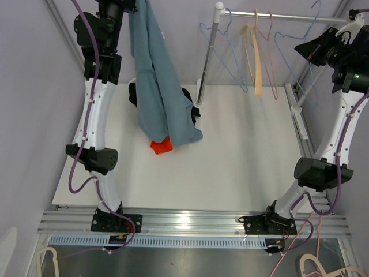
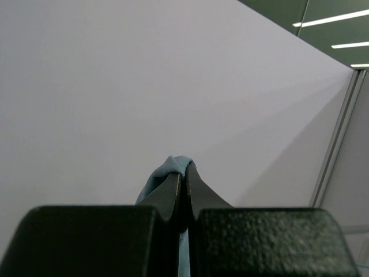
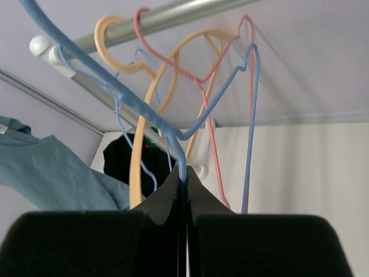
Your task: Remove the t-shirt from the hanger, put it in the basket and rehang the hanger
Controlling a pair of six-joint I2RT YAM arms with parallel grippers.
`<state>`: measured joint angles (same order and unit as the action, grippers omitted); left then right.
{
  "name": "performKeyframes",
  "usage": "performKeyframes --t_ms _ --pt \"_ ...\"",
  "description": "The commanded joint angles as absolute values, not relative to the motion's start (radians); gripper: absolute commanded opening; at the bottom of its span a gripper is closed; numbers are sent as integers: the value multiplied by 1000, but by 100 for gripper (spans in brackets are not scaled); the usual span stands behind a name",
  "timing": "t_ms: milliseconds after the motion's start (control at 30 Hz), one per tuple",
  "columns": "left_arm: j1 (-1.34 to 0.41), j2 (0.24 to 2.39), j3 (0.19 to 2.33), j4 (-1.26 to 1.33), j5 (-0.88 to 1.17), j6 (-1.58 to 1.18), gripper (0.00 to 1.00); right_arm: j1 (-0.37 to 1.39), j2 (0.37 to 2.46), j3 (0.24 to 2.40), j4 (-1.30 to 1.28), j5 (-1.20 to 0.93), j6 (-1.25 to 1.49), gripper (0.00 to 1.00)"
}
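Observation:
The blue-grey t-shirt (image 1: 155, 75) hangs free in a long drape from my left gripper (image 1: 136, 7), raised at the back left, with its hem reaching the table. In the left wrist view the left gripper (image 2: 183, 173) is shut on a fold of the shirt (image 2: 173, 164). My right gripper (image 1: 349, 24) is raised at the back right. In the right wrist view it (image 3: 184, 172) is shut on a thin blue hanger (image 3: 115, 88), which carries no cloth. The shirt also shows in the right wrist view (image 3: 52, 173), at the left.
A clothes rack with a metal rod (image 1: 271, 14) and post (image 1: 207, 57) stands at the back. Blue, tan (image 1: 256, 57) and pink hangers hang from it. A black garment (image 1: 189, 103) and a red one (image 1: 161, 145) lie on the white table under the shirt.

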<state>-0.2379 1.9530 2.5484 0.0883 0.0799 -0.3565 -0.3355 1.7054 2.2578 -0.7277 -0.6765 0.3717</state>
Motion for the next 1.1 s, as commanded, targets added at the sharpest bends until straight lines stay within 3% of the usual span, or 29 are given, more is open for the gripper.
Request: performKeyframes --t_ms 0,200,400,800,900,1067 --pt "-204 1959 2571 273 37 -325 1 -337 1831 2385 -675 -745 445 0" --pt "-161 2075 2539 344 -43 -250 1 -337 2000 2448 -479 -863 653 0" --pt "-110 2236 2485 152 -67 -331 1 -336 2150 2569 -336 -965 842 0" --pt "-146 2301 2387 -264 135 -540 1 -281 2020 2424 -486 -904 634 0" --pt "-163 2255 2269 -353 161 -577 1 -268 1983 2387 -514 -871 595 1" --pt "-189 2058 1824 -338 167 -692 1 -267 1971 2402 -586 -842 539 5"
